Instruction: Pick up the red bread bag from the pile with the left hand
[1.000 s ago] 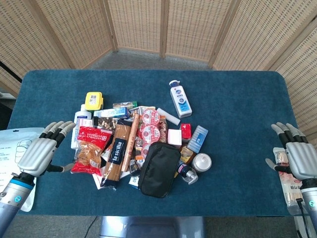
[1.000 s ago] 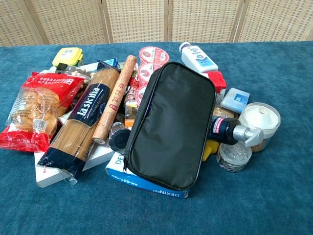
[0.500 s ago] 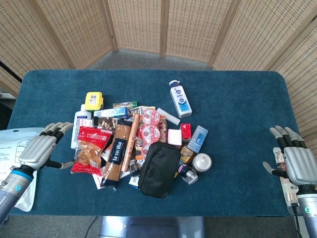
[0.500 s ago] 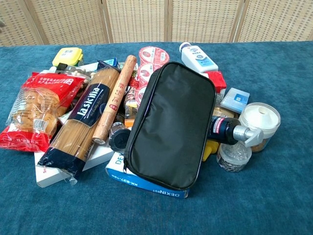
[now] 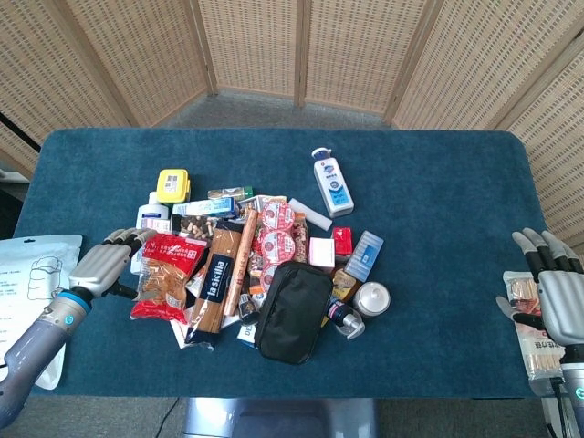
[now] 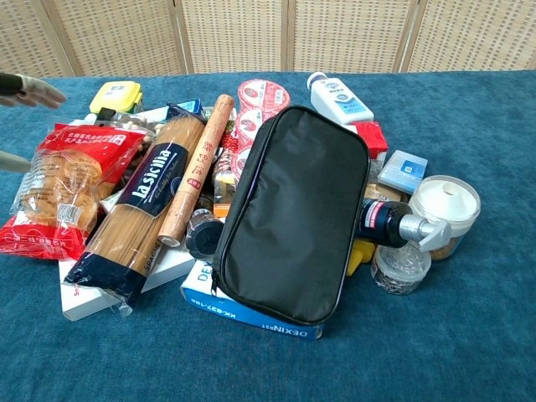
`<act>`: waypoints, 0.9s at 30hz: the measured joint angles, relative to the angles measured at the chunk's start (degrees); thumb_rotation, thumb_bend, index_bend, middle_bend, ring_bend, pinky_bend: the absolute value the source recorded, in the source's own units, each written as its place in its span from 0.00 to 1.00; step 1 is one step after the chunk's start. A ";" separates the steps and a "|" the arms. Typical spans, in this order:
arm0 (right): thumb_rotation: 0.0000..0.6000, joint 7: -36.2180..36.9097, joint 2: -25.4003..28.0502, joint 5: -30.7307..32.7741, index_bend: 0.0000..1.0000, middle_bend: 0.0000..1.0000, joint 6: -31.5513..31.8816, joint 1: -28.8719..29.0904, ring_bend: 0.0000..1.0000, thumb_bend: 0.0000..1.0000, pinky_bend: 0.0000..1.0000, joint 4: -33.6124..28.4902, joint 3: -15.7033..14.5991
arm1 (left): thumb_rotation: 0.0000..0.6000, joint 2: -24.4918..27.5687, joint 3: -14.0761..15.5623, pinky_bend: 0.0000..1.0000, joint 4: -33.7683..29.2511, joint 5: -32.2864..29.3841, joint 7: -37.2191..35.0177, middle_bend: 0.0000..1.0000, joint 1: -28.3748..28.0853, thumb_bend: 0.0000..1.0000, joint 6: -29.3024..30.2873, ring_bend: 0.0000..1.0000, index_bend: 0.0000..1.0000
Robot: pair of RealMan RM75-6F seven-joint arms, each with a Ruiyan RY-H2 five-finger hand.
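Red bread bag [image 5: 166,276] at left edge of pile, beside spaghetti pack [image 5: 209,283]; long axis running near-to-far. Left hand [image 5: 103,263] just beside bag's outer edge, fingers [image 5: 128,239] spread, empty, tips toward bag's far corner; contact unclear. Right hand [image 5: 555,292] well apart at right edge of table, open, idle. Blue cloth worktop [image 5: 438,182]; woven screens behind.

The bench [image 5: 438,164] is covered in deep blue cloth. The bread bag [image 5: 164,274] is red with clear panels showing golden-brown bread. The pouch [image 5: 292,312] is plain black. The spaghetti pack [image 5: 212,278] is dark navy with white lettering. The small box [image 5: 173,185] is yellow, and the lotion bottle [image 5: 333,182] is white with a blue label.
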 measured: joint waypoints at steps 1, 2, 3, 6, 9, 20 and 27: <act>0.95 0.00 0.27 -0.06 0.00 0.05 0.27 -0.19 0.02 0.24 0.13 -0.12 0.01 | 0.68 -1.02 0.01 0.00 0.73 -0.39 0.20 0.00 -0.48 0.05 -0.26 0.00 0.00; 0.95 0.00 0.48 -0.08 0.00 0.05 0.44 -0.33 0.02 0.25 0.13 -0.22 0.02 | 0.68 -1.78 0.02 0.00 1.23 -0.61 0.34 0.00 -0.80 0.05 -0.40 0.00 0.00; 0.95 0.00 0.68 -0.09 0.00 0.05 0.58 -0.47 0.02 0.24 0.13 -0.34 0.02 | 0.68 -2.52 0.03 0.00 1.66 -0.77 0.48 0.00 -1.07 0.04 -0.45 0.00 0.00; 0.96 0.19 1.28 -0.07 0.00 0.05 1.00 -0.92 0.02 0.24 0.14 -0.69 0.00 | 0.67 -5.04 0.15 0.00 3.36 -0.93 1.33 0.00 -1.81 0.04 -0.13 0.00 0.00; 0.97 0.56 1.65 -0.07 0.00 0.05 1.21 -1.27 0.02 0.25 0.13 -0.82 -0.05 | 0.66 -7.71 0.33 0.00 5.25 -1.11 2.64 0.00 -2.57 0.03 0.51 0.00 0.00; 0.98 1.96 1.78 -0.01 0.00 0.07 1.07 -1.43 0.02 0.24 0.13 -0.51 0.23 | 1.00 -15.48 1.59 0.37 10.20 0.08 7.83 0.07 -3.29 0.19 5.64 0.40 0.29; 0.98 2.96 1.71 -0.09 0.00 0.07 0.65 -1.03 0.02 0.25 0.13 0.17 0.75 | 1.00 -19.03 1.38 0.84 12.52 2.49 9.06 0.64 -2.02 0.54 12.18 0.92 0.80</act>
